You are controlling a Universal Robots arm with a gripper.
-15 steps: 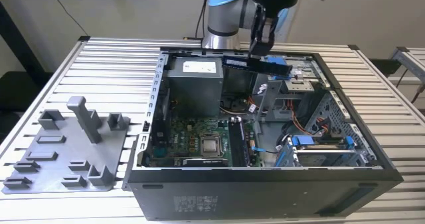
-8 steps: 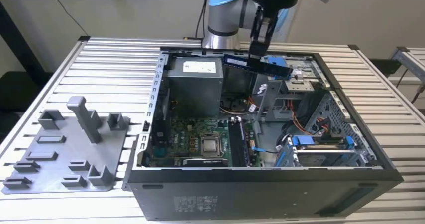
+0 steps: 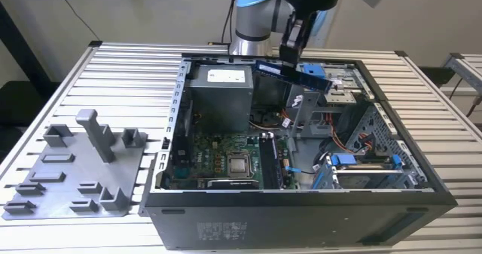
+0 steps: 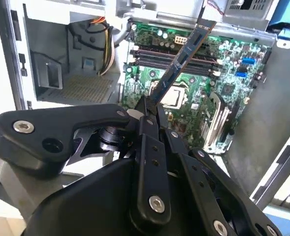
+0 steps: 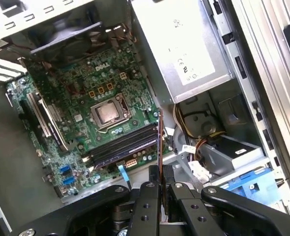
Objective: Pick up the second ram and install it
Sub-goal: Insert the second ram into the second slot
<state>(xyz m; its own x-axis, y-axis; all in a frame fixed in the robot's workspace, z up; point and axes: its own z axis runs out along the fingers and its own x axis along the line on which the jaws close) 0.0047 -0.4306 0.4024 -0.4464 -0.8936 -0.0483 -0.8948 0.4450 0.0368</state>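
Gripper (image 3: 290,59) shut tight on second ram (image 3: 295,76); stick juts out from between fingers (seen in both wrist views). Ram in air above open computer case (image 3: 301,200), tilted, touching nothing else. Below: motherboard (image 5: 80,93), memory slots (image 5: 122,145) beside silver CPU (image 5: 108,113). Power supply (image 3: 218,87) near. Grey tray (image 3: 75,180) outside case, exterior view's left.

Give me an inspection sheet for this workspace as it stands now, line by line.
Surface: slatted metal table, carrying an open computer case.
Job's things: second ram, tilted above the motherboard, not in a slot.
Clutter: grey tray beside the case, at the exterior view's left.
End effector: shut on the second ram's middle.
Cables: orange and yellow wires beside the power supply.
Surroundings: plain wall behind the table.
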